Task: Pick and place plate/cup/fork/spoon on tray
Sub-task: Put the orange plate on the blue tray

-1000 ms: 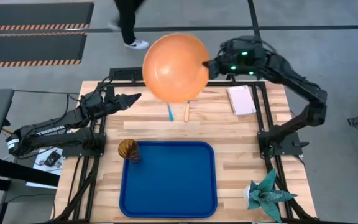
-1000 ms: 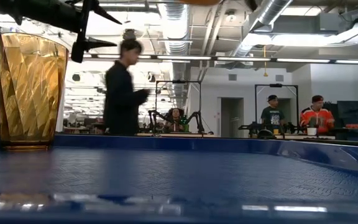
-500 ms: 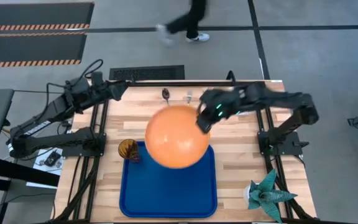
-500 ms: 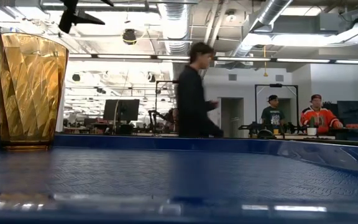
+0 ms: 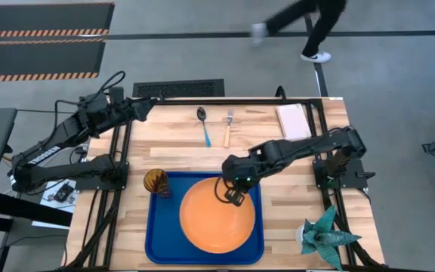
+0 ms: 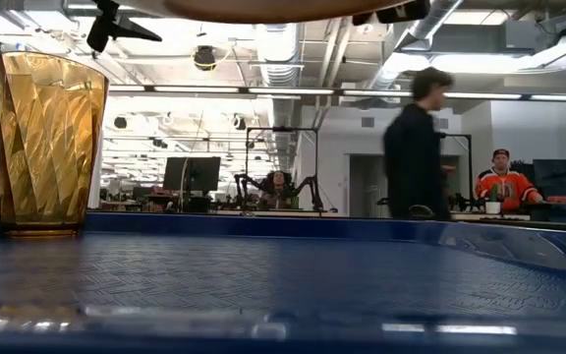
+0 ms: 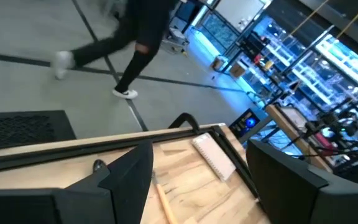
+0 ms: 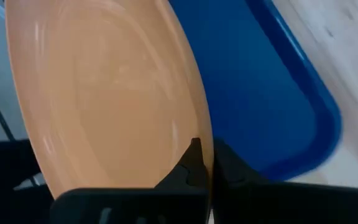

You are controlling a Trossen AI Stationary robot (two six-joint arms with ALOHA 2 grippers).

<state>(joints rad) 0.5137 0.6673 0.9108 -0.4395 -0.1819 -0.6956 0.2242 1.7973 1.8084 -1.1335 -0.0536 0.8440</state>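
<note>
Right gripper [image 5: 231,196] holds plate [image 5: 216,214] over tray [image 5: 165,230].

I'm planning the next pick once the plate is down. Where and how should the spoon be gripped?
Grip the spoon from straight above, around the middle of its light blue handle, jaws closing across its width. It lies flat on the table, and the fork lies parallel alongside, so a narrow pinch avoids it.

Grey floor [image 5: 202,57]; ceiling ducts [image 6: 273,39]
</note>
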